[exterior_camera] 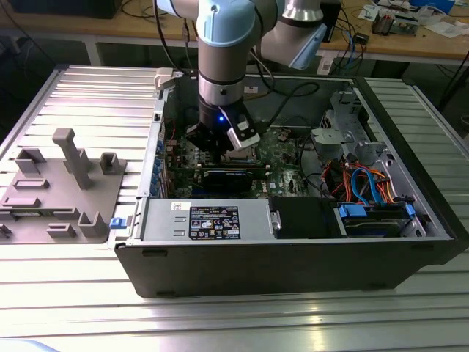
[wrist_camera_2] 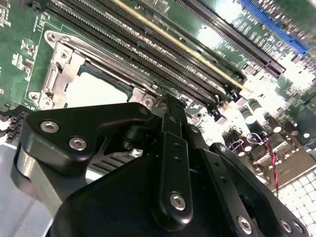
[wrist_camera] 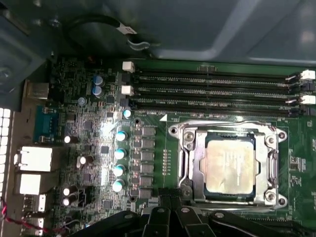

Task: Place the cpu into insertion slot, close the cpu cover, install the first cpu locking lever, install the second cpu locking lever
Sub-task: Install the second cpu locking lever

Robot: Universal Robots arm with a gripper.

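The cpu (wrist_camera: 231, 165) lies flat in the insertion slot (wrist_camera: 281, 200), its pale metal top facing up. The silvery cpu cover (wrist_camera: 266, 163) lies down around it, and the chip shows through its window. Thin lever rods run along the frame's edges; I cannot tell if they are latched. My gripper (wrist_camera: 165, 205) is shut on nothing, its black tips hovering just beside the socket's edge. In the second wrist view the gripper (wrist_camera_2: 170, 106) points at the socket, where the cpu (wrist_camera_2: 98, 91) glares white. In the exterior view the gripper (exterior_camera: 220, 143) reaches down into the open computer case.
Long black memory slots (wrist_camera: 212, 91) run beside the socket. A black graphics card (exterior_camera: 227, 178) stands near the socket, towards the case's front. Coloured cables (exterior_camera: 366, 183) and a drive cage fill the case (exterior_camera: 293, 257) on the exterior view's right. A grey fixture tray (exterior_camera: 62, 183) lies outside on the left.
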